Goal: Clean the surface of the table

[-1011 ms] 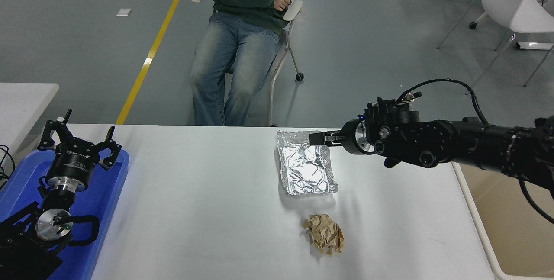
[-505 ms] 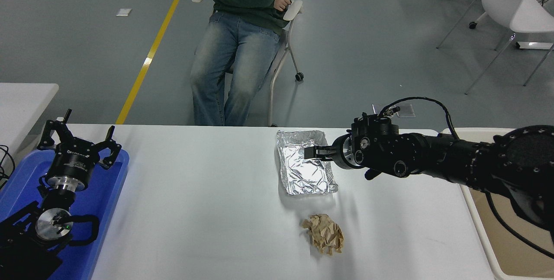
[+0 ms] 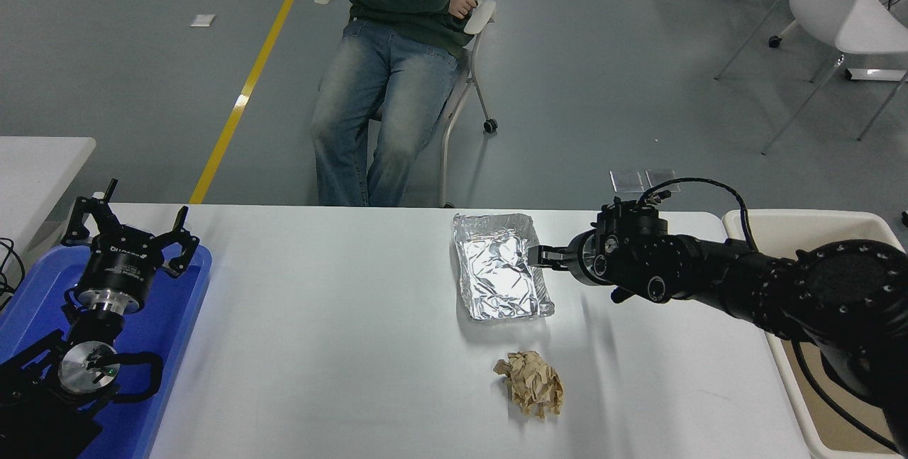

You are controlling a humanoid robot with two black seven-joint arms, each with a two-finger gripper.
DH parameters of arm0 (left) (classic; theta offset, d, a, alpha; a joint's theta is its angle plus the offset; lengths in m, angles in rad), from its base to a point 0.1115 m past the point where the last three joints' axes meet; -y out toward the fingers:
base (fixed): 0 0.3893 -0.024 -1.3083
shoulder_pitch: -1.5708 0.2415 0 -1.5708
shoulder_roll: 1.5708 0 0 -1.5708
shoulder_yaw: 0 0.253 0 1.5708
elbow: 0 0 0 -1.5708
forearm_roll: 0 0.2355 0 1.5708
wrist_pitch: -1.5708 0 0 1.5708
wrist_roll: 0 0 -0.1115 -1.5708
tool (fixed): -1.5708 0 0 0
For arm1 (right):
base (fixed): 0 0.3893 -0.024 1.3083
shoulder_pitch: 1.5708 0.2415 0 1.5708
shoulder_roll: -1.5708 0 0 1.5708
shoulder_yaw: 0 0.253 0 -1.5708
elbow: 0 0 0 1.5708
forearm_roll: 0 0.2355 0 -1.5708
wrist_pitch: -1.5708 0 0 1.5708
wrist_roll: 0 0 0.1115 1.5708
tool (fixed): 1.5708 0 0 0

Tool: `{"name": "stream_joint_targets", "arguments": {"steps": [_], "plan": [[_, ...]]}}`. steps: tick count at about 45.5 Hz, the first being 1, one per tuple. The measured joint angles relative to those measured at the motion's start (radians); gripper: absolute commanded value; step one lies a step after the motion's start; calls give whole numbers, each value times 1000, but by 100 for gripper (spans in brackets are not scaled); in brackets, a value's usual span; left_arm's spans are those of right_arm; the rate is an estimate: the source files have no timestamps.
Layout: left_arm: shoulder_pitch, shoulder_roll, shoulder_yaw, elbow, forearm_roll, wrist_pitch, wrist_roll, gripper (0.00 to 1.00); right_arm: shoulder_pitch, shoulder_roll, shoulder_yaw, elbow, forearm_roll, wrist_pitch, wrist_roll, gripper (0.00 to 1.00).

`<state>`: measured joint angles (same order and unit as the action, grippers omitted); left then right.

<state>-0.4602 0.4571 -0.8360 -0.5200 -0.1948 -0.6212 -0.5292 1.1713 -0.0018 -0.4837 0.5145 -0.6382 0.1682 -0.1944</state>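
Two bits of trash left on the surface [image 3: 340, 345]: a foil tray [image 3: 501, 274] toward the far edge and a crumpled paper ball [image 3: 530, 382] nearer the robot, well apart from each other. The right gripper [image 3: 537, 257] sits at the tray's right rim, low over it, and its fingers look nearly together, maybe on the rim, but I honestly can't tell if they've got foil pinched or not. The left gripper [image 3: 128, 226] is parked over the blue tray [image 3: 181, 303] at the left, fingers spread wide. The bin [image 3: 780, 221] is off the right edge. What could go wrong imo: thin foil bends easily, so a one-rim grab could crumple or tear it, or the tray could just slide away and drop off the far edge.
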Motion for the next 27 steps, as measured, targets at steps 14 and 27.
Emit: {"name": "stream_joint_targets", "arguments": {"steps": [14,27], "plan": [[0,0,0,0,0,0,0,100,-16,1,11,-15,1,4,-4,91],[0,0,0,0,0,0,0,100,-17,2,35,-3,11,4,-14,92]]}}
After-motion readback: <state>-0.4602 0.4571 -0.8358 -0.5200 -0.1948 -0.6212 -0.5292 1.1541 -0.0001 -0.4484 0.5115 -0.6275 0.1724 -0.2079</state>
